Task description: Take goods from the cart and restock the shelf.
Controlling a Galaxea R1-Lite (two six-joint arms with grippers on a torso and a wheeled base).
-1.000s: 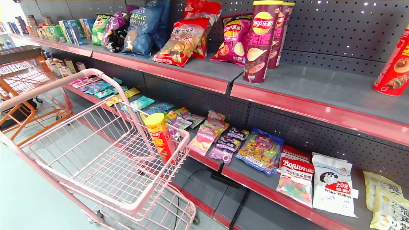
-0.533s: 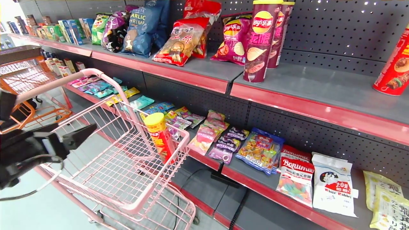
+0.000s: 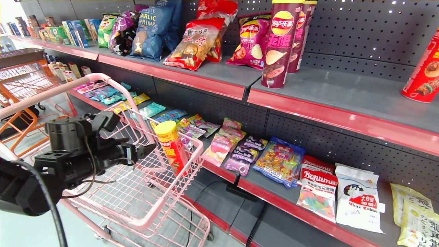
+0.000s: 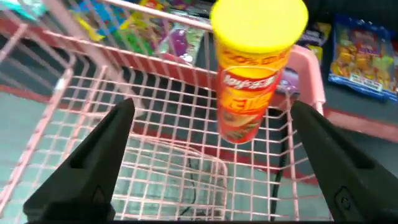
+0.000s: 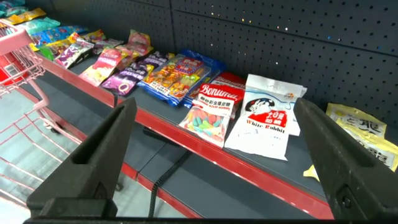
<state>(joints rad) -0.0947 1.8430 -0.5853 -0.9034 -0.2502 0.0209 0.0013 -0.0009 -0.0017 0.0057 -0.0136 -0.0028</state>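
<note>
A chip can (image 3: 172, 146) with a yellow lid and red-orange body stands upright in the far corner of the pink wire cart (image 3: 144, 219). My left gripper (image 3: 128, 137) hangs open over the cart basket, just left of the can and apart from it. In the left wrist view the can (image 4: 255, 68) stands ahead, between the spread fingers (image 4: 93, 168) of that gripper (image 4: 211, 180). My right gripper (image 5: 214, 168) is open and holds nothing, in front of the lower shelf (image 5: 155, 124) by the candy bags. The grey upper shelf (image 3: 343, 92) has bare room.
Two purple chip cans (image 3: 281, 44) and a red can (image 3: 423, 68) stand on the upper shelf, with snack bags (image 3: 192, 43) to their left. Candy bags (image 3: 279, 161) lie along the lower shelf. An orange cart (image 3: 27, 89) stands at far left. A black cable (image 3: 255, 223) hangs below.
My left arm has come in from the left and moved over the cart basket towards the chip can, with its gripper open. The can and the cart have not moved.
</note>
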